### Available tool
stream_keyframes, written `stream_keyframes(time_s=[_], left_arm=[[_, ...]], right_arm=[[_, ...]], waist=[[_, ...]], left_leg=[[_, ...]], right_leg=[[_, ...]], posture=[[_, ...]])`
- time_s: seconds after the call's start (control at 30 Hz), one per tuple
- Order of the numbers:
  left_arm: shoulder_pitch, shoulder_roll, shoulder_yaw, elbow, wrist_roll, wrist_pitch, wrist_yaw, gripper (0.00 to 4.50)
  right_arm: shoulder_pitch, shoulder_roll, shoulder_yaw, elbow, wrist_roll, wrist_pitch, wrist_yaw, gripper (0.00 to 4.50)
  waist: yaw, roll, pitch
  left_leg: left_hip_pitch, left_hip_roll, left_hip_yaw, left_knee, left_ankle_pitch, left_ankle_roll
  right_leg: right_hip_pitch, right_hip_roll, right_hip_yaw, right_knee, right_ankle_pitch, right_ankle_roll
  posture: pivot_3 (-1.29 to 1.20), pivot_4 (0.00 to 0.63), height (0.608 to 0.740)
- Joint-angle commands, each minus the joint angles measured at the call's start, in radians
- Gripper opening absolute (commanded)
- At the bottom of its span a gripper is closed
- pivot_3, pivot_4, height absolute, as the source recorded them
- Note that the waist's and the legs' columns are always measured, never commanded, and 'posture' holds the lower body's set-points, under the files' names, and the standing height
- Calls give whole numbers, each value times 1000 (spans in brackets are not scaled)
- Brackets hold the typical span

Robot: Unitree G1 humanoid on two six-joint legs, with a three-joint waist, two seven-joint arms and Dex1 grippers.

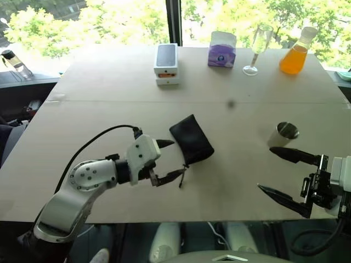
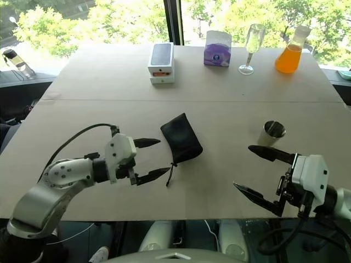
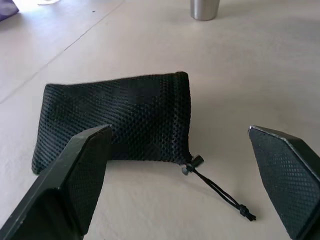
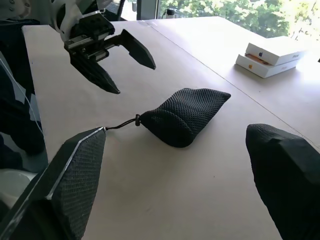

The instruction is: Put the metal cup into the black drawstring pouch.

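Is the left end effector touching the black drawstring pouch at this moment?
Apart. In the right wrist view, the left end effector hangs open above the table, with bare tabletop visible between its fingertips and the black drawstring pouch.

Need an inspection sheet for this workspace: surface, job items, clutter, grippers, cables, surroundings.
Surface: pale wooden table, seam across it.
Job's things: small steel metal cup upright, right side; black mesh drawstring pouch lying flat mid-table, cord trailing from its gathered end. Apart.
Clutter: white phone box, purple tissue pack, clear stemmed glass, flask of orange liquid along the far edge.
Grippers: left gripper open, beside the pouch's cord end; right gripper open, near the cup.
Cables: black cable on left arm.
Surroundings: window, trees outside.
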Motion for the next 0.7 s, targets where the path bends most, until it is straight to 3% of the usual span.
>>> stream_keyframes(time_s=[0.03,0.47,0.7], left_arm=[[-36,4,-27,2,9,22,2,4500],[-210,27,-223,100,252,15,21,4500],[-313,-21,-314,188,333,4,4,4500]], right_arm=[[13,-6,-26,-43,21,-24,-13,4464],[156,-36,-101,-57,27,-53,8,4464],[177,-27,-96,-62,-1,-73,-15,4464]], waist=[[0,0,0],[3,0,0],[3,0,0]], left_leg=[[0,0,0,0,0,0],[1,0,2,0,0,0],[1,0,2,0,0,0]], right_leg=[[0,0,0,0,0,0],[0,0,2,0,0,0],[0,0,2,0,0,0]], posture=[[0,150,737],[0,150,737],[0,150,737]])
